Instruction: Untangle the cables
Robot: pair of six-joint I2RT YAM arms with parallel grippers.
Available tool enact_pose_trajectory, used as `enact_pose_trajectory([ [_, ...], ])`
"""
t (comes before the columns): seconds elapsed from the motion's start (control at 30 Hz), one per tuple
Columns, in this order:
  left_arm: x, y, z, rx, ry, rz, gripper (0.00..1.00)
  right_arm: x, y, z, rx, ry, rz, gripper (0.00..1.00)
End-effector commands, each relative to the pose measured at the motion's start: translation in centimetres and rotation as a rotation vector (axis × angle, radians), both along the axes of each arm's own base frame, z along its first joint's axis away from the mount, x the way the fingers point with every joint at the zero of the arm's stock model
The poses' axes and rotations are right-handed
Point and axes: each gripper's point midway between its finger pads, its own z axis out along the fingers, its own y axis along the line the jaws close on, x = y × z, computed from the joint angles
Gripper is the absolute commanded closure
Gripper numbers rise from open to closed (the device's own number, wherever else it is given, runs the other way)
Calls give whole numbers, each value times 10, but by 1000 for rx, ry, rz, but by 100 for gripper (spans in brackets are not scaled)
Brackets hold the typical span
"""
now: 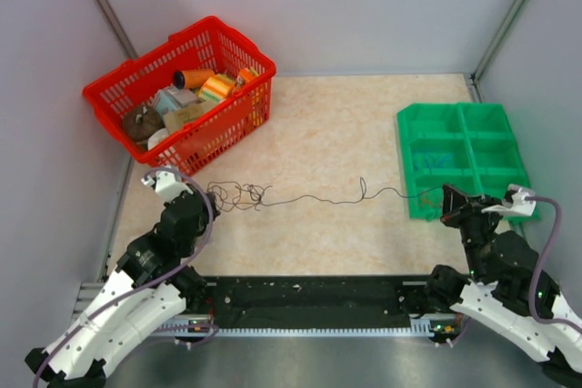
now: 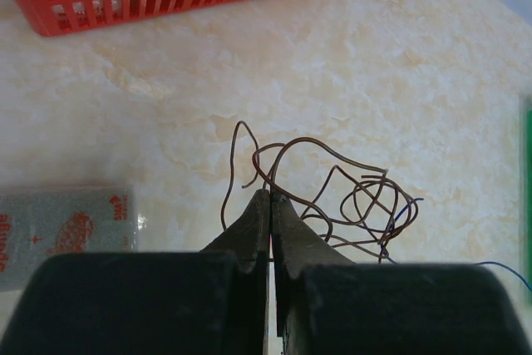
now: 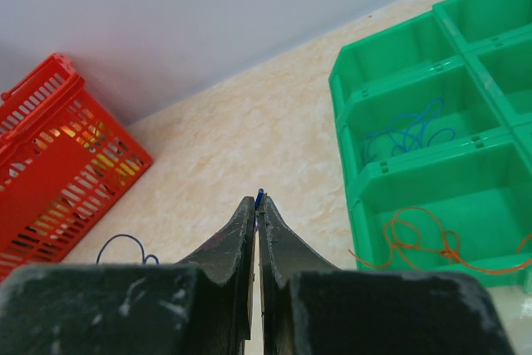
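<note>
The cables (image 1: 241, 194) are a small tangle of thin dark wires held up above the table, right of my left gripper (image 1: 202, 190). In the left wrist view the brown loops (image 2: 349, 197) spread right of my left gripper (image 2: 271, 195), which is shut on a brown wire. One blue wire (image 1: 346, 197) runs stretched from the tangle rightward to my right gripper (image 1: 446, 195). In the right wrist view my right gripper (image 3: 258, 199) is shut on the blue wire's end (image 3: 260, 194).
A red basket (image 1: 182, 88) full of items stands at the back left. A green compartment tray (image 1: 464, 156) is at the right; it holds a blue wire (image 3: 407, 130) and an orange wire (image 3: 424, 243). A grey packet (image 2: 62, 230) lies left of the tangle.
</note>
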Motion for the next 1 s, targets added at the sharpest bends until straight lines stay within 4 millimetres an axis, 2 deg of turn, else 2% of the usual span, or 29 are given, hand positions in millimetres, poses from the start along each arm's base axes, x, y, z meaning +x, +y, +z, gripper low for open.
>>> enact_pose_trajectory([
  [0.0,-1,14,21,-10,-55,62,100,-18,-34,26,130,-72,-37,100],
  [0.27,-13,42,40,0,-125,147,100,-26,-56,40,149,-83,-83,100],
  [0.53,-16,45,30,3,-112,160,100,-33,-70,53,160,-105,-98,100],
  [0.63,-15,45,28,1,-111,161,100,-41,-84,66,155,-125,-114,100],
  [0.73,-14,44,27,2,-109,161,100,-53,-110,79,171,-141,-152,100],
  [0.83,-13,43,28,3,-115,155,100,-62,-127,86,162,-146,-177,100],
  [0.97,-11,41,26,7,-110,148,100,-68,-140,86,131,-140,-195,100],
])
